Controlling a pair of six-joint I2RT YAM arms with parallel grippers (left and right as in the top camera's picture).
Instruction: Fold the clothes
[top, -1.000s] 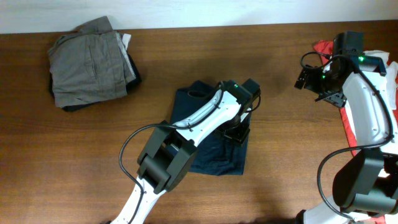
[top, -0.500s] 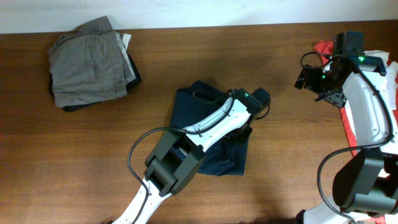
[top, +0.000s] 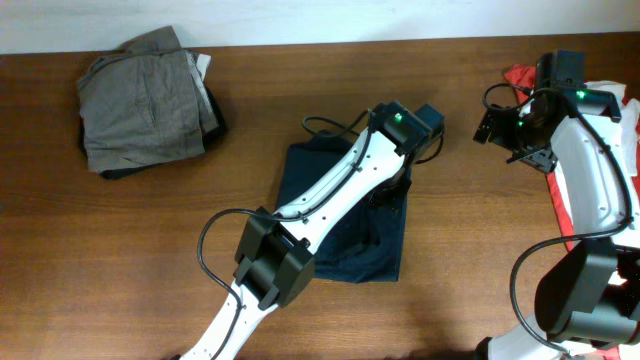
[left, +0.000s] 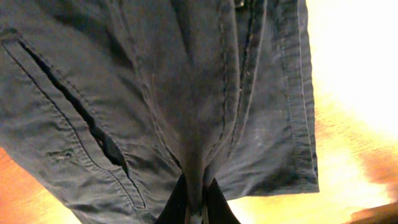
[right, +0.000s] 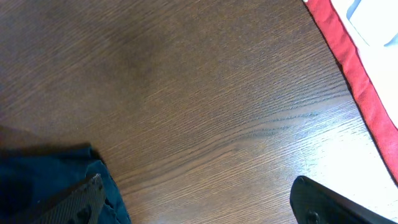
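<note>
Open table (top: 460, 230) lies between the navy shorts (top: 385, 245) and the red garment (top: 513, 73).

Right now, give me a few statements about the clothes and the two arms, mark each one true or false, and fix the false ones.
1. The left gripper is shut on a fold of the navy shorts. True.
2. The grey shorts lie in the middle of the table. False: they top a pile at its far left corner.
3. The right gripper holds the red garment. False: it is open over bare wood, with nothing between its fingers.
4. The red garment lies at the table's right edge. True.
5. The navy shorts touch the grey shorts. False: bare table lies between them.
</note>
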